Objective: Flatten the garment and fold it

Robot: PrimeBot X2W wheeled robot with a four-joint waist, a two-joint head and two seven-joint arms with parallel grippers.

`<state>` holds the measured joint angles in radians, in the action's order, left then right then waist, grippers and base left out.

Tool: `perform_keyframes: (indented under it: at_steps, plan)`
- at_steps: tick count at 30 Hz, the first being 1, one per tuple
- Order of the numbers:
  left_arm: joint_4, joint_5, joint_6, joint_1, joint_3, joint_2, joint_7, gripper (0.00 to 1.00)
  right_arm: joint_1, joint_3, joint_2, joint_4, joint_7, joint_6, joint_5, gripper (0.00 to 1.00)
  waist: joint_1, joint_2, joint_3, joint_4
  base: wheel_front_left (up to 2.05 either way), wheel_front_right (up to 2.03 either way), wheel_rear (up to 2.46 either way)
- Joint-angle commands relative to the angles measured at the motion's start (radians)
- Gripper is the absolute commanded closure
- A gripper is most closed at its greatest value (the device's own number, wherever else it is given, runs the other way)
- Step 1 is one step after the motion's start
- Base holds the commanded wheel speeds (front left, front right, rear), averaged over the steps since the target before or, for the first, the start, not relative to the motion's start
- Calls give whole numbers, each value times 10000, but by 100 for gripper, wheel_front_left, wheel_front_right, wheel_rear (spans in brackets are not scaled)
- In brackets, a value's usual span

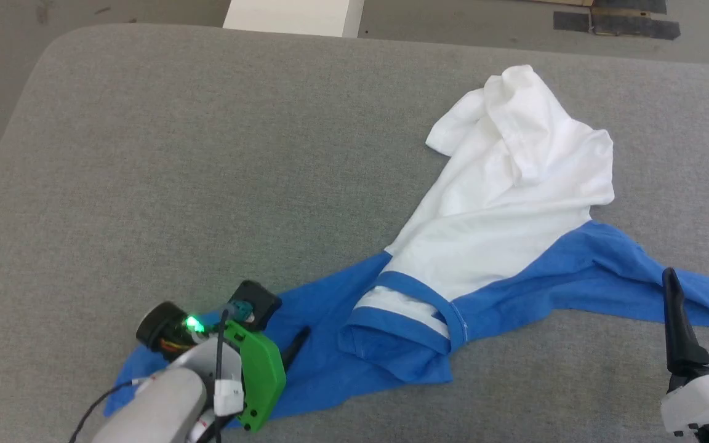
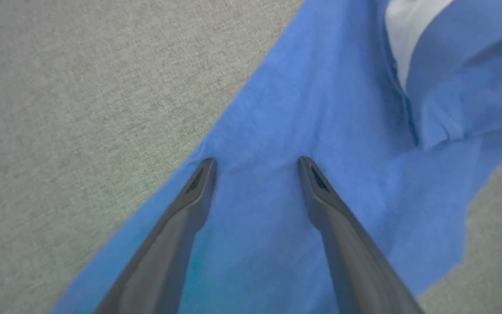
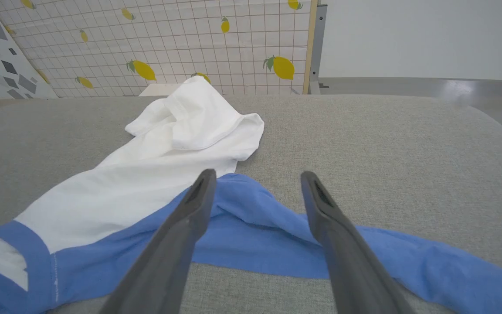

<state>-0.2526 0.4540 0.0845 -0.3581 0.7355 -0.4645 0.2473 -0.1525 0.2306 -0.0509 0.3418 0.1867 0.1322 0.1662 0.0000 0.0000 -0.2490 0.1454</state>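
Status: early, nothing on the task was finished. The T-shirt (image 1: 502, 203) lay on the grey fabric-topped bench (image 1: 145, 154), strung diagonally in the head view from about 7 o'clock up to 1 o'clock. Not flat: the white body was bunched and doubled over on itself at the 1 o'clock end, the blue collar (image 1: 419, 320) area was rumpled near 6 o'clock, and one blue sleeve (image 1: 613, 277) trailed off toward 4 o'clock. No deliberate fold was visible, so my read is that the whole flatten step and every fold were left to do. Left arm: reached in low from 7 o'clock, wrist pitched down over the near blue sleeve. Left end effector (image 2: 255, 163) was spread wide, gripping nothing, both tips looking to touch the blue cloth with a faint crease between them; whether it was pressing or just resting, I couldn't tell. Right arm: parked at 4 o'clock, fingers pointing toward 12. Right end effector (image 1: 698, 277) was also spread apart and empty, its tips over the trailing blue sleeve; the right wrist view suggested it was above the cloth rather than on it, not certain. A white box (image 1: 293, 15) sat beyond the bench edge at 12 o'clock, well apart from the shirt.
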Motion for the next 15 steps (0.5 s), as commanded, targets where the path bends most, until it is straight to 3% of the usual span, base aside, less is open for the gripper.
perform_keyframes:
  at_steps: [1,2,3,8,15]
  plan:
    - [-352,-66,130,-287,173,81,142,10,198,-5,7,83,56,-15,-84,0,0,0,-216,-191,0,0,0]
    - [-575,-35,181,-412,216,142,78,80,217,-1,7,102,71,-15,-89,0,0,0,-250,-215,0,0,0]
    - [-712,14,211,-507,214,199,-8,100,228,9,7,110,77,-15,-90,0,0,0,-261,-224,0,0,0]
    - [-829,267,14,-1051,-430,323,-983,100,250,100,7,101,100,-15,-78,0,0,0,-207,-204,0,0,0]
    - [-260,212,-1279,-1643,-1803,-214,-1940,100,299,119,7,-1,44,-15,-29,0,0,0,-113,-175,0,0,0]
